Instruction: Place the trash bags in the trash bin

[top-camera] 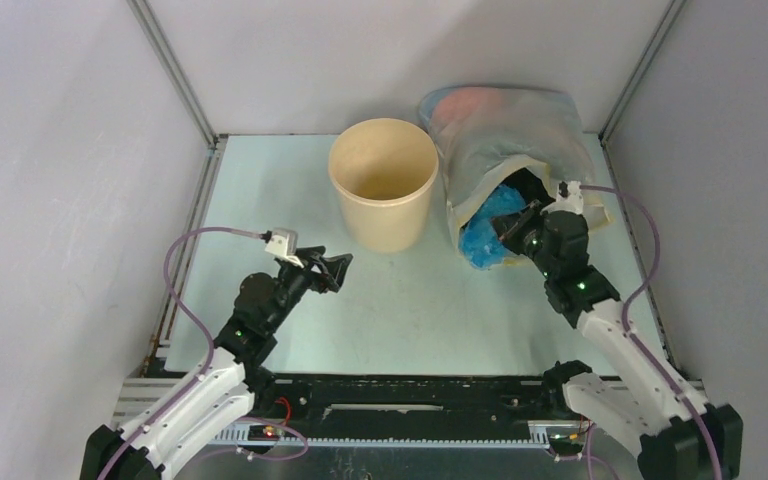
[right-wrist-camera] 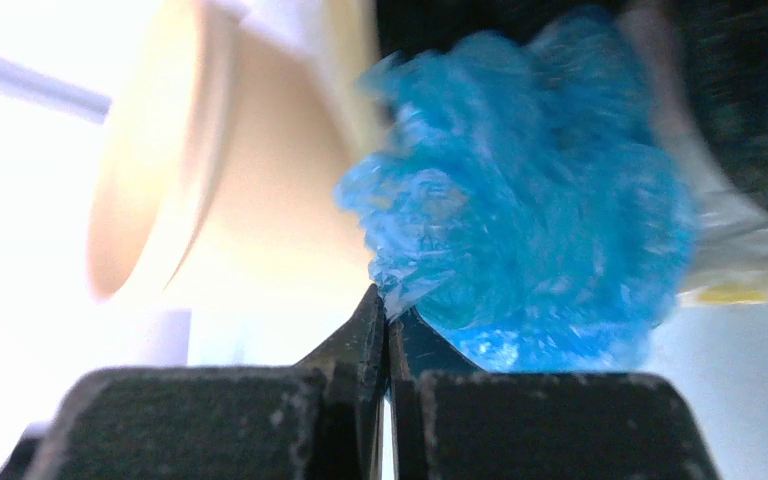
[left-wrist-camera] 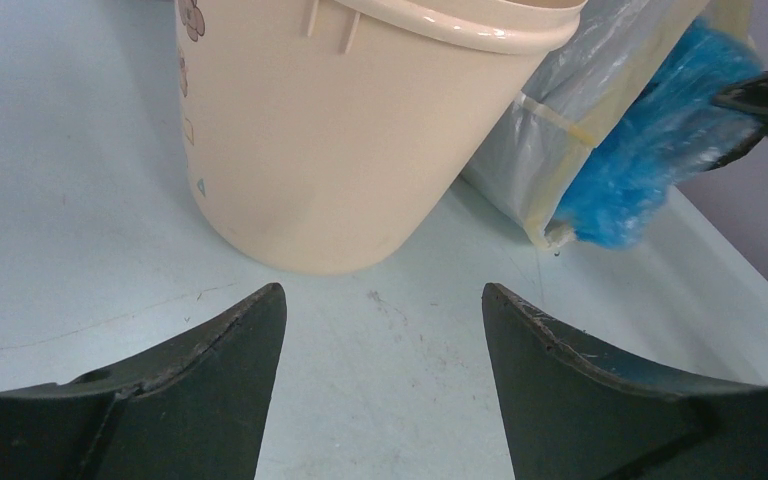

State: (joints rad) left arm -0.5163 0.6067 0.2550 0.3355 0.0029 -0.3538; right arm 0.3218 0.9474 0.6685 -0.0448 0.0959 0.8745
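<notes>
The trash bags (top-camera: pixel 484 232) are a crumpled light-blue film bundle spilling from the mouth of a large cloudy sack (top-camera: pixel 505 130) at the back right. My right gripper (top-camera: pixel 508 227) is shut, pinching an edge of the blue film (right-wrist-camera: pixel 540 200) between its tips (right-wrist-camera: pixel 385 302). The trash bin (top-camera: pixel 385 225), a tan bucket, stands upright just left of the sack, and nothing shows inside it. My left gripper (top-camera: pixel 340 268) hovers open over the table in front of the bin (left-wrist-camera: pixel 330 150), with nothing between its fingers (left-wrist-camera: pixel 384 295). The blue bundle (left-wrist-camera: pixel 650 170) also shows at the left wrist view's upper right.
The cloudy sack (left-wrist-camera: pixel 560 120) leans against the back-right wall, touching the bin's side. Grey walls and metal rails close in the pale table (top-camera: pixel 400 310) on three sides. Bare table lies between the two arms.
</notes>
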